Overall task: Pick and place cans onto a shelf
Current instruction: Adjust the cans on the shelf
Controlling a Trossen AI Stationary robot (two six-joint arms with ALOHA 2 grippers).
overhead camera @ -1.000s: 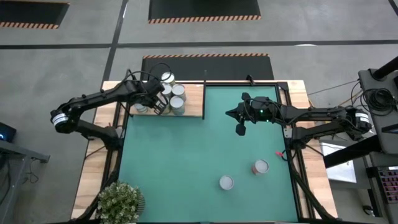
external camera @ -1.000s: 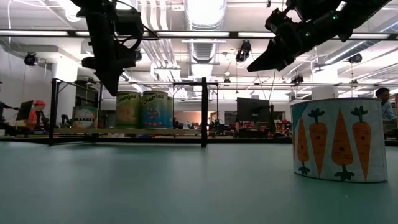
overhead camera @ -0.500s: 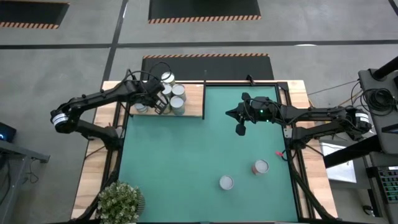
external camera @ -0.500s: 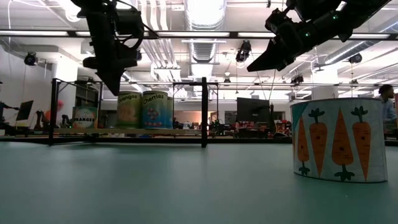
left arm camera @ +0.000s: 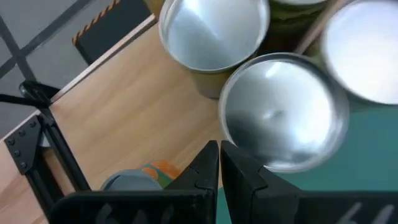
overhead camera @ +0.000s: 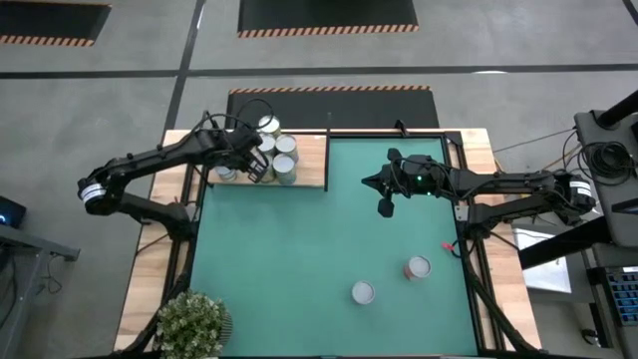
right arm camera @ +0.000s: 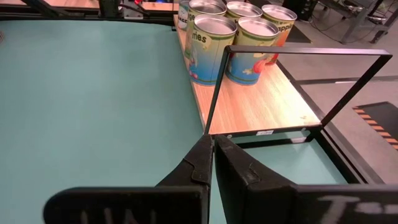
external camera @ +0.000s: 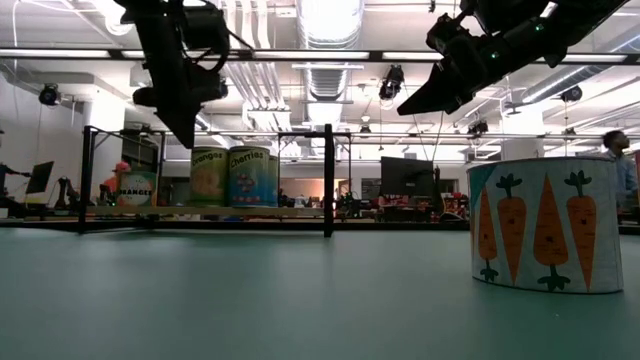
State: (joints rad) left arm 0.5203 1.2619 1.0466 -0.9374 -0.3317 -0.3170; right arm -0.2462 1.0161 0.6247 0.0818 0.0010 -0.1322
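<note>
High view: left pincer (overhead camera: 261, 170) closed, hides cans (overhead camera: 283, 152) on shelf (overhead camera: 311, 160) | right pincer (overhead camera: 385, 208) closed, mid-air

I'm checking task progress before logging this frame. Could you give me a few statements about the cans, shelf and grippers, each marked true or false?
1. Two cans stand on the green mat. True.
2. The shelf holds no cans. False: several cans are grouped on it.
3. The left gripper is above the cans on the shelf, shut and empty. True.
4. The right gripper holds a can. False: it hangs shut and empty above the mat.
5. The can nearest the low camera shows carrots. True.
</note>
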